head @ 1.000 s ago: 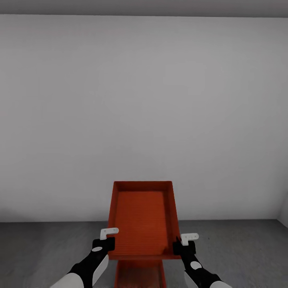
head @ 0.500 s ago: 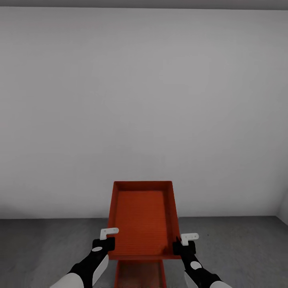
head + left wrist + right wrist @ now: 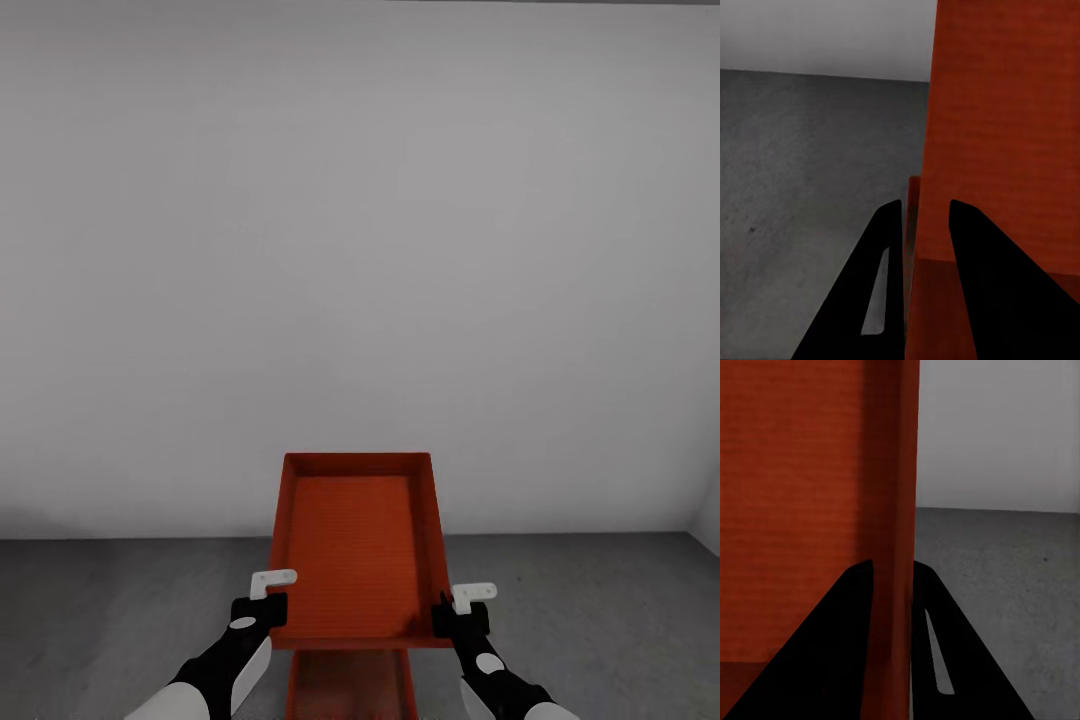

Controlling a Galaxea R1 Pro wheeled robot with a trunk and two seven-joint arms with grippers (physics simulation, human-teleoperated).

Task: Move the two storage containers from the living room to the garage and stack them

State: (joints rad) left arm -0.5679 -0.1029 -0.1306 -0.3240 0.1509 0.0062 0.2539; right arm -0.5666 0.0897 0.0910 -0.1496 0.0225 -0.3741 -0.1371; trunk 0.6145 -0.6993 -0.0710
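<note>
Storage container [image 3: 355,545], red-orange and open-topped, is held up in front of the robot, its long sides running near to far, above the grey concrete floor [image 3: 120,610]. The left gripper [image 3: 264,600] pinches the container's left wall near its near corner; in the left wrist view its dark fingers [image 3: 971,277] straddle the wall. The right gripper [image 3: 462,608] clamps the right wall the same way, with one finger [image 3: 832,652] inside and one outside. A second storage container [image 3: 350,685] sits lower, just below the near edge of the held one, partly hidden by it. A plain white wall [image 3: 360,250] stands beyond, meeting the floor.
</note>
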